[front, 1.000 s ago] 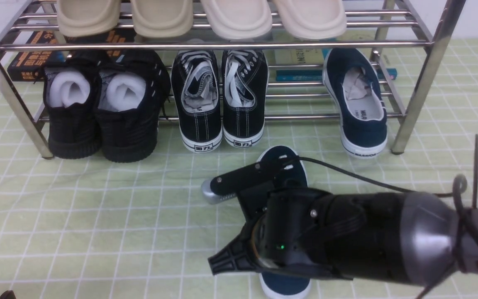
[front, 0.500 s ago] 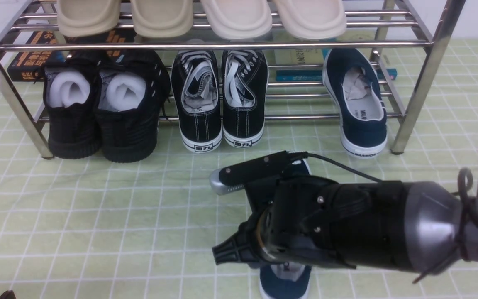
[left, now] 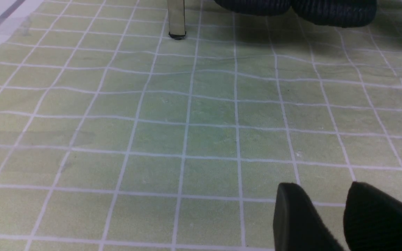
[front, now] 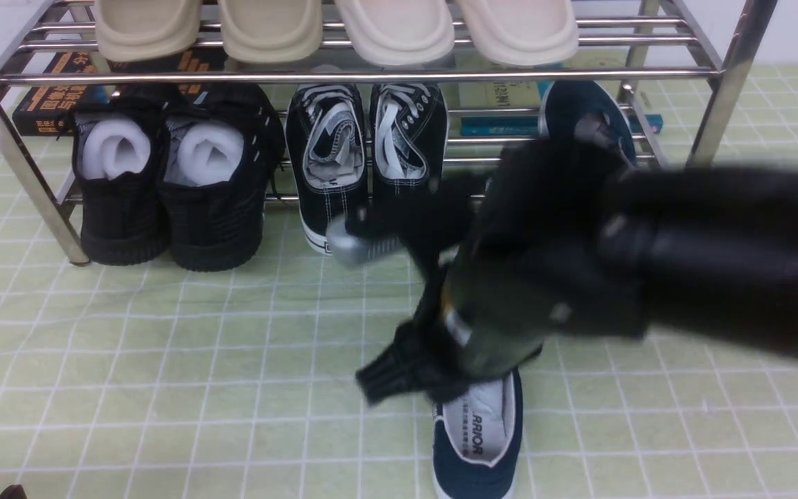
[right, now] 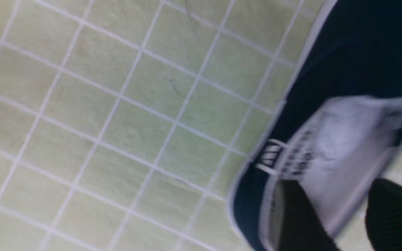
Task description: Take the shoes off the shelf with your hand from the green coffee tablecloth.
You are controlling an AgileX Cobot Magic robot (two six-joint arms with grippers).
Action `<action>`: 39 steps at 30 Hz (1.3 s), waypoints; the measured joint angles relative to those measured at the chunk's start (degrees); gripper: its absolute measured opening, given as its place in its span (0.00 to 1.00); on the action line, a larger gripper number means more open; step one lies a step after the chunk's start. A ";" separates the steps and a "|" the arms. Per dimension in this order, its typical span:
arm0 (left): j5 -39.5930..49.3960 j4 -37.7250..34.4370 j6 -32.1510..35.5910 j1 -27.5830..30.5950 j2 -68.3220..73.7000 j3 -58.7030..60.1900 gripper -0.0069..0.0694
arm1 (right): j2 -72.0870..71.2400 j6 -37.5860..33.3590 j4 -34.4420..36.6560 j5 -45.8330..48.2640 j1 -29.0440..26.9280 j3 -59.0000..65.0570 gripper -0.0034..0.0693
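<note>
One navy slip-on shoe [front: 479, 443] lies on the green checked tablecloth [front: 163, 360] in front of the chrome shelf [front: 233, 76]. It also shows blurred in the right wrist view [right: 344, 69]. The other navy shoe [front: 565, 104] sits on the lower tier at the right, mostly hidden by my right arm. My right gripper [front: 388, 367] is blurred, open and empty, just above the shoe on the cloth; in the right wrist view [right: 340, 209] the shoe's rim lies below the gap. My left gripper [left: 323, 198] is open and empty over bare cloth.
The lower tier holds all-black shoes with foam rolls [front: 163, 180] and black laced sneakers [front: 368, 159]. Beige slippers [front: 337, 28] sit on the upper tier. Books [front: 46, 104] lie behind the shelf. A shelf leg [left: 176, 17] stands ahead of the left gripper.
My right arm has risen and swung toward the shelf, now blurred and covering the shelf's navy shoe. The navy shoe on the cloth stays put, its insole now uncovered.
</note>
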 joint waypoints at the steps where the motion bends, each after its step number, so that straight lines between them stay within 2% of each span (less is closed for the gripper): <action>1: 0.00 0.00 0.00 0.00 0.00 0.00 0.41 | -1.04 -3.78 -1.58 3.48 0.00 -2.18 0.41; 4: 0.00 0.00 0.00 0.00 0.00 0.00 0.41 | -2.39 -9.67 -7.14 9.00 -0.74 -5.44 0.33; 7: 0.00 0.00 0.00 0.00 0.00 0.00 0.41 | -2.44 -10.61 -9.43 9.59 -2.95 -6.16 0.31; 8: 0.00 0.00 0.00 0.00 0.00 0.00 0.41 | -2.38 -10.71 -9.72 9.59 -5.57 -6.21 0.30; 9: 0.00 0.00 0.00 0.00 0.00 0.00 0.41 | -2.32 -10.76 -9.67 9.59 -5.95 -6.21 0.30; 12: 0.00 0.00 0.00 0.00 0.00 0.00 0.41 | -1.59 -10.49 -8.06 8.97 -13.99 -6.21 0.30; 14: 0.00 0.00 0.00 0.00 0.00 0.00 0.41 | -0.69 -9.36 -6.22 5.84 -18.48 -6.21 0.31; 15: 0.00 0.00 0.00 0.00 0.00 0.00 0.41 | -0.58 -9.36 -6.01 5.39 -18.97 -6.21 0.31; 16: 0.00 0.00 0.00 0.00 0.00 0.00 0.41 | 0.67 -8.83 -4.03 1.28 -22.99 -6.21 0.34; 22: 0.00 0.00 0.00 0.00 0.00 0.00 0.41 | 5.07 -8.54 -1.01 -12.09 -30.85 -6.21 0.47; 27: 0.00 0.00 0.00 0.00 0.00 0.00 0.41 | 9.53 -8.49 -1.22 -19.36 -33.71 -6.21 0.51; 35: 0.00 0.00 0.00 0.00 0.00 0.00 0.41 | 15.20 -8.50 -3.04 -25.57 -34.24 -6.21 0.51; 39: 0.00 0.00 0.00 0.00 0.00 0.00 0.41 | 16.27 -8.50 -4.14 -26.16 -34.24 -6.21 0.42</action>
